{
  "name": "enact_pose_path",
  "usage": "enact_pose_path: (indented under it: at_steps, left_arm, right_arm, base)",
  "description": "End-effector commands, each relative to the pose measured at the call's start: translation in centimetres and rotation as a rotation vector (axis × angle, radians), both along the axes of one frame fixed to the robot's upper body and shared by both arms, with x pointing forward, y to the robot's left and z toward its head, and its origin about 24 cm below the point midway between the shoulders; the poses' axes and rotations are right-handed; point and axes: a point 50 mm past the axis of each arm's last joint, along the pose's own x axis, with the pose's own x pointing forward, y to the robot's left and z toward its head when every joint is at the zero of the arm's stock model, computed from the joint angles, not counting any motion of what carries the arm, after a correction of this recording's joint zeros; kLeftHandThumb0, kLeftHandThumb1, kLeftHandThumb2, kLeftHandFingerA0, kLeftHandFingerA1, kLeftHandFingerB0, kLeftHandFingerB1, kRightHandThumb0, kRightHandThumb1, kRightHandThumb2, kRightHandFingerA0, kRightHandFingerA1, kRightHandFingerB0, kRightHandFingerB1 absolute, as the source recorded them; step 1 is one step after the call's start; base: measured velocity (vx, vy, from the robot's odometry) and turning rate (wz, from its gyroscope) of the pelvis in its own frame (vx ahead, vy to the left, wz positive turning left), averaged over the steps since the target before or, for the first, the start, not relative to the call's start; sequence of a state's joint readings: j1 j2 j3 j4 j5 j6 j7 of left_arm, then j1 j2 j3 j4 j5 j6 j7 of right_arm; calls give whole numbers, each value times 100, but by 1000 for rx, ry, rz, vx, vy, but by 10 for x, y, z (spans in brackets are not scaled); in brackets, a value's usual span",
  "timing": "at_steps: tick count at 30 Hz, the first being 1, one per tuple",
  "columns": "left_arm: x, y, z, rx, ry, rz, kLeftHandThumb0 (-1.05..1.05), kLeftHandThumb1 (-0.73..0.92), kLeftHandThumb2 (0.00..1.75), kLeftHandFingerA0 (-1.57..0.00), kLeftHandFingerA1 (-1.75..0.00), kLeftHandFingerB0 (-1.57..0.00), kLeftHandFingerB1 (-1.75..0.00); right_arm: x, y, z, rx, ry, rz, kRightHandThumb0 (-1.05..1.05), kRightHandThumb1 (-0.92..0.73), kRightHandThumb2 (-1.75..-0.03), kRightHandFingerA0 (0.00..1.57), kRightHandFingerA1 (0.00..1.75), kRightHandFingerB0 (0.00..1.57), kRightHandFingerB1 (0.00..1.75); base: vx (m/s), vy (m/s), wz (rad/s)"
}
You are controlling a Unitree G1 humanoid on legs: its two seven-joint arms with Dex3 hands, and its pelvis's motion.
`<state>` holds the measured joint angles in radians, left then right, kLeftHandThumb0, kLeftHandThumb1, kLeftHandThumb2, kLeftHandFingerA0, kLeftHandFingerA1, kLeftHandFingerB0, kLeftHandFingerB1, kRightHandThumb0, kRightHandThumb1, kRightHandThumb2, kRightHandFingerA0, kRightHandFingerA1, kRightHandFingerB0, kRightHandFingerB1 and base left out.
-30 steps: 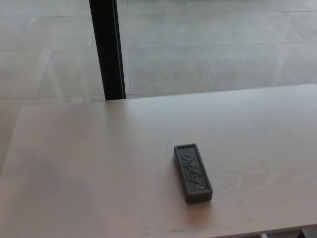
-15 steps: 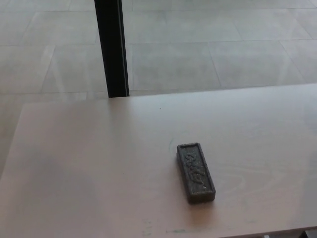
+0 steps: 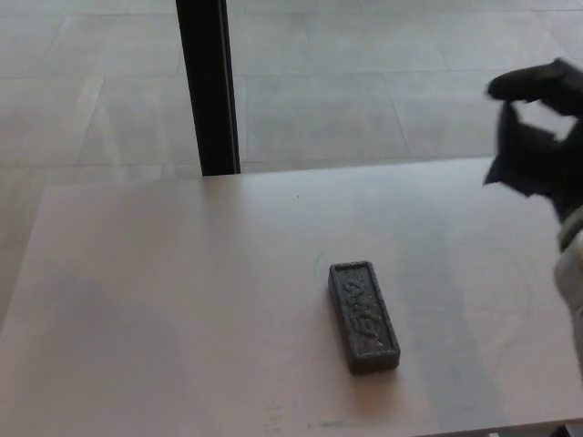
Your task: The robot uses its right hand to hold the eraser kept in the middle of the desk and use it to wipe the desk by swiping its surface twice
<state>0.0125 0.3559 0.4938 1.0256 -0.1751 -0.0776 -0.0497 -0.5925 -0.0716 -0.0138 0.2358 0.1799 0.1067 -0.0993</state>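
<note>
A dark post (image 3: 209, 86) stands beyond the table (image 3: 137, 300). The eraser (image 3: 363, 315) lies flat near the table's middle, long axis running 11 to 5 o'clock. The right hand (image 3: 537, 132), closed and empty, hovers well apart; the eraser lies toward its 8 o'clock.

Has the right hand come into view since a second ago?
Yes. The right hand has entered at the picture's right edge, raised above the desk, apart from the eraser, fingertips together.
</note>
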Motion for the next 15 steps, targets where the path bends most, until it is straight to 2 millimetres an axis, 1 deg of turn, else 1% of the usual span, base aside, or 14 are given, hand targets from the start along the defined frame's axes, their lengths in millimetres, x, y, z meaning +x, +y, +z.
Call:
enact_pose_path:
  at_steps: [1,3,4,5,6,7,8,10,12,13,15]
  left_arm:
    - [-4,6,2,-17,10,30,-38,41,84,-76,-84,-57,-71]
    - [-3,7,2,-22,2,31,-39,41,84,-76,-86,-57,-71]
    - [-3,7,2,-26,1,35,-38,41,84,-74,-85,-57,-71]
    - [-3,7,2,-26,4,36,-38,41,84,-74,-84,-57,-71]
    - [-2,6,2,-16,11,36,-38,42,84,-74,-83,-56,-70]
    - [-2,6,3,-15,9,37,-38,42,84,-74,-83,-56,-70]
    - [-2,6,3,-16,9,32,-38,42,85,-74,-83,-54,-69]
    - [-1,6,3,-16,5,26,-38,41,85,-74,-83,-54,-69]
    - [0,7,4,-18,8,28,-39,42,85,-75,-84,-55,-70]
    - [1,7,4,-17,7,26,-39,42,85,-74,-83,-55,-70]
    - [1,6,4,-15,5,26,-38,41,84,-75,-83,-56,-70]
  right_arm:
    - [-8,37,-49,-102,213,126,-26,-54,-112,103,175,85,150]
    - [-9,40,-56,-107,237,141,-26,-55,-113,105,175,85,151]
    - [-10,41,-60,-120,248,149,-29,-54,-113,104,175,82,157]
    - [-12,45,-71,-143,291,169,-32,-54,-114,105,175,81,159]
    - [-14,46,-75,-152,300,174,-32,-53,-116,104,175,81,161]
    - [-13,46,-75,-153,299,176,-32,-53,-116,104,175,81,161]
    - [-15,49,-82,-189,327,178,-32,-55,-112,103,175,80,161]
    - [-16,49,-84,-204,336,175,-31,-55,-109,101,175,78,159]
    - [-20,53,-93,-248,359,184,-31,-56,-109,99,175,77,161]
    - [-21,53,-95,-256,360,187,-34,-57,-107,98,175,77,166]
    - [-24,53,-100,-285,360,198,-32,-55,-111,97,175,79,163]
  base:
    - [0,0,0]
    - [0,0,0]
    - [0,0,0]
    - [0,0,0]
    - [0,0,0]
    - [0,0,0]
    - [0,0,0]
    - [0,0,0]
    - [0,0,0]
    - [0,0,0]
    - [0,0,0]
